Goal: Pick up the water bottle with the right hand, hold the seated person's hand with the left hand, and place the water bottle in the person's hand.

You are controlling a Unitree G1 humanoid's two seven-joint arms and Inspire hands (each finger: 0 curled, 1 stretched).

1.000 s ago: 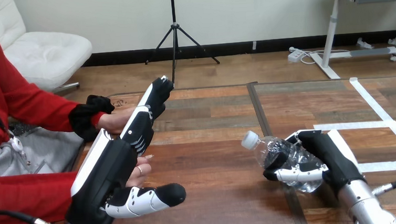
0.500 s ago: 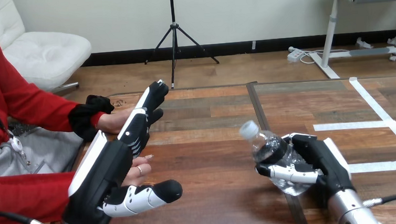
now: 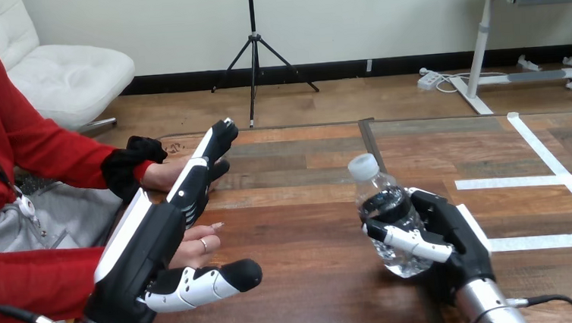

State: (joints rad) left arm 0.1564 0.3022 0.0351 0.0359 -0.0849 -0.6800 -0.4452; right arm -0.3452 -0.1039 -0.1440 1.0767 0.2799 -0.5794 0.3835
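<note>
1. The clear water bottle [image 3: 384, 214], white cap up and nearly upright, is gripped in the lower right of the frame by the right hand [image 3: 448, 234], whose fingers and thumb are curled round its body. Whether its base is clear of the wooden table [image 3: 301, 198] cannot be told.
2. The left hand [image 3: 152, 247] is seen at the lower left, fingers stretched straight up and toward the right and thumb spread out to the side. Nothing is clasped by it.
3. The person's hand at the upper left [image 3: 164, 174] lies behind those straight fingers. The person's hand at the lower left [image 3: 198, 250] shows just above the thumb. Neither is enclosed, and contact cannot be told.
4. The pick-up is judged done. The holding of the person's hand is the step in hand and is not yet achieved.
5. Next, the left fingers and thumb would need to be closed gently round one of the person's hands. The bottle, well apart from it, would then need to be carried across toward the frame's left and set into the palm.
</note>
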